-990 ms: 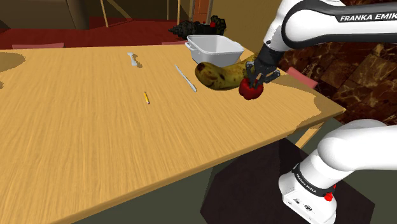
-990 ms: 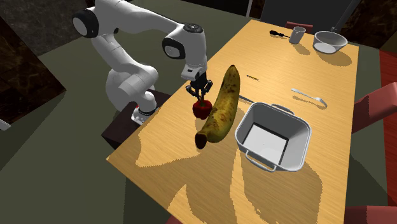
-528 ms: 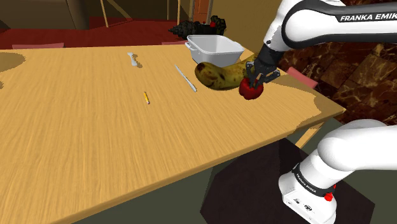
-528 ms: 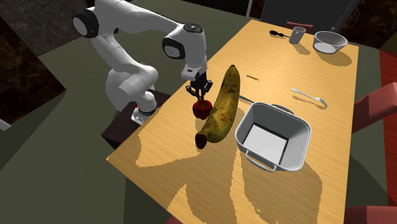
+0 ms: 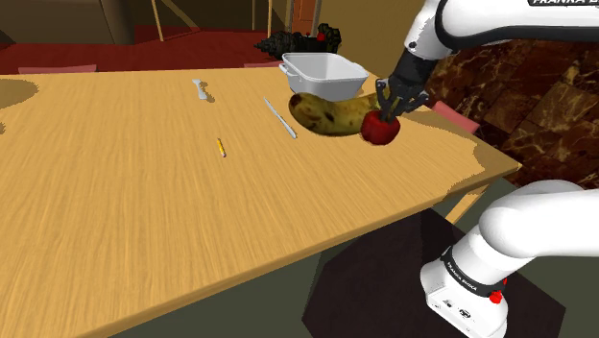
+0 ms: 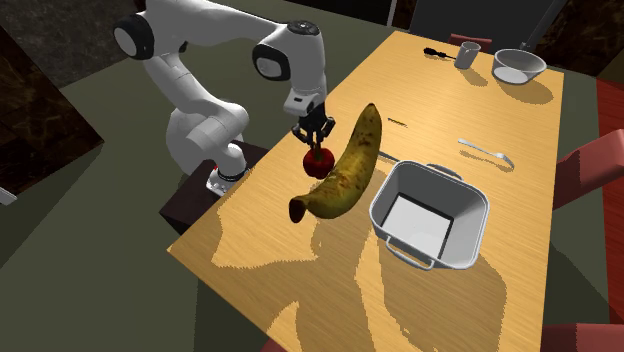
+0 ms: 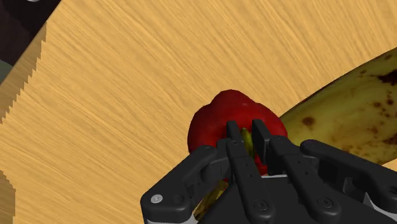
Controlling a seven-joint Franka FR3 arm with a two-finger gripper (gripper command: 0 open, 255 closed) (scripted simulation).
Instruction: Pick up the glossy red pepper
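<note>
1. Two black fingers of the tool (image 7: 247, 130) pinch the red pepper (image 7: 232, 118) by its stem, hiding its lower half.
2. Second exterior view shows the pepper whole, just beside the banana (image 6: 345, 165), above the worktop (image 6: 520, 200).

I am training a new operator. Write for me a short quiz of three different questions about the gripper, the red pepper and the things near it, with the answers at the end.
1. True or false: the all-black two-finger gripper is open.
2. Choose one. The gripper clasps the glossy red pepper by: A) its stem; B) its flank; C) its underside.
3. Fill the gap: in the second exterior view, the white rectangular tub with handles stands to the ____ of the big spotted yellow-brown banana.

Key: 1 false, it is shut on the pepper; 2 A; 3 right.
</note>
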